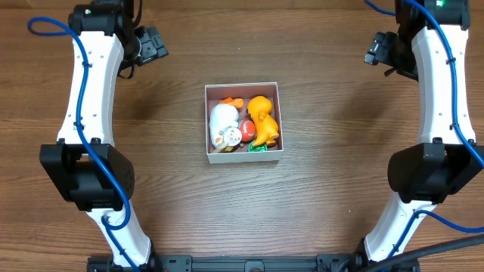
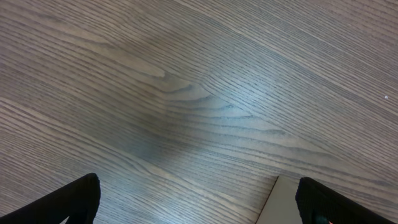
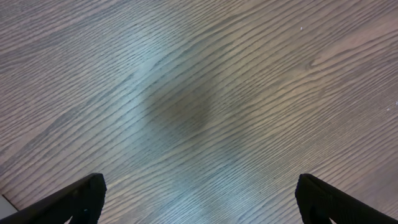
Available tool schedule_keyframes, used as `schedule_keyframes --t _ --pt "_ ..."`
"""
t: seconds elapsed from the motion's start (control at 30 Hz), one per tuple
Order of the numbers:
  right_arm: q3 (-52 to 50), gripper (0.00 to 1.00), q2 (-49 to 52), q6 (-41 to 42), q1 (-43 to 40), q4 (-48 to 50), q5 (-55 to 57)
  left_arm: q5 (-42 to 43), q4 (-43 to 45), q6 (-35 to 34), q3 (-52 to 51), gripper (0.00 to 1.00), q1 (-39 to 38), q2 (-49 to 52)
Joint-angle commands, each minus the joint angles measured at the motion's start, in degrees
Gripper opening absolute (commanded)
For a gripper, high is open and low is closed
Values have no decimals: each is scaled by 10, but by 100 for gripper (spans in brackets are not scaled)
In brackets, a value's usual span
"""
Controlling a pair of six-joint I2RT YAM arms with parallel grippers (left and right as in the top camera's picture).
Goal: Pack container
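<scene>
The container, a shallow square box with thin white walls, sits in the middle of the wooden table in the overhead view. Inside it lie an orange duck toy, a white toy, a small red and white round toy, a white disc with a face and a green piece. My left gripper is at the far left, well away from the box, open and empty. My right gripper is at the far right, open and empty.
The left wrist view shows bare wood grain and a pale flat corner at the bottom edge. The right wrist view shows wood grain and a pale corner at the lower left edge. Both arm bases stand at the near edge of the table.
</scene>
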Motion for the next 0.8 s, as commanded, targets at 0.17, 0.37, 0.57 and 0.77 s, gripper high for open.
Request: schedule_keyframes --t 0.17,0.37,0.57,0.77 --pt "12 100 -21 1 -1 1 6 3 0 -5 11 100 2 2" --pt "12 100 -111 1 -1 13 7 3 0 -5 11 100 2 2" --pt "12 100 -222 1 -1 80 10 3 0 -5 11 100 2 2" --pt "12 100 -361 1 -1 195 1 3 0 -5 11 100 2 2"
